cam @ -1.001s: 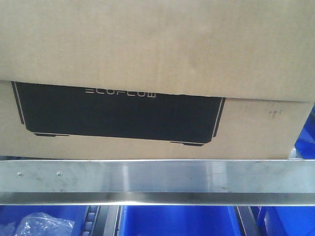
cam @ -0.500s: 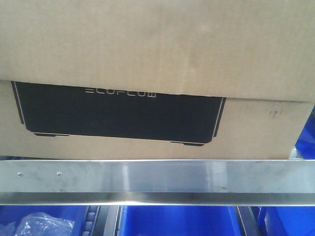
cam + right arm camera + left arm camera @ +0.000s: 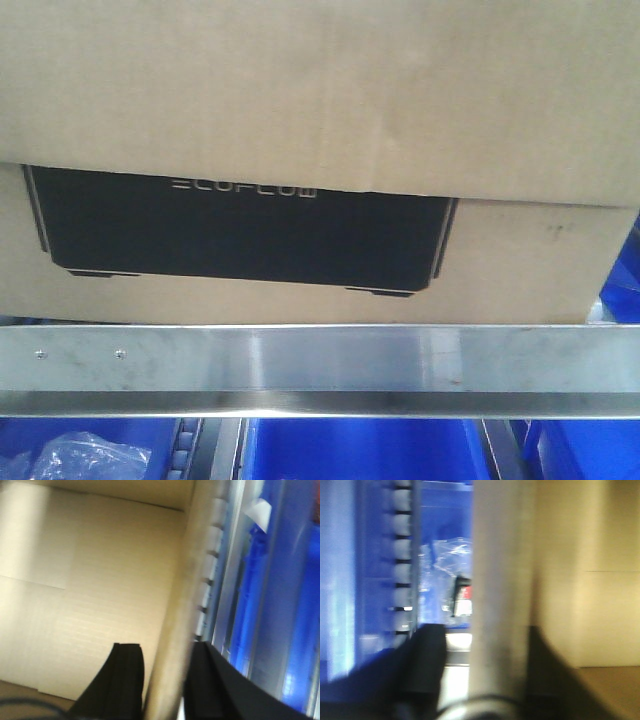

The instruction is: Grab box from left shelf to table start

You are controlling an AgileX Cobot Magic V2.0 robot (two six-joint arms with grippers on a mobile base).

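Note:
The brown cardboard box [image 3: 320, 90] with a black ECOFLOW panel fills the front view and rests on the left shelf, just behind its silver front rail [image 3: 320, 365]. In the left wrist view the box side [image 3: 590, 580] is at right. The box's edge runs up between the dark fingers of my left gripper [image 3: 485, 635], which stands open. In the right wrist view the box side [image 3: 90, 580] is at left. My right gripper [image 3: 164, 647] is open, its black fingers on either side of the box's edge. The table is out of view.
Blue bins [image 3: 350, 450] sit below the rail, one holding a clear plastic bag [image 3: 70, 455]. Another blue bin [image 3: 625, 270] stands right of the box. Roller tracks [image 3: 402, 555] and blue bin walls [image 3: 280, 605] flank the box sides.

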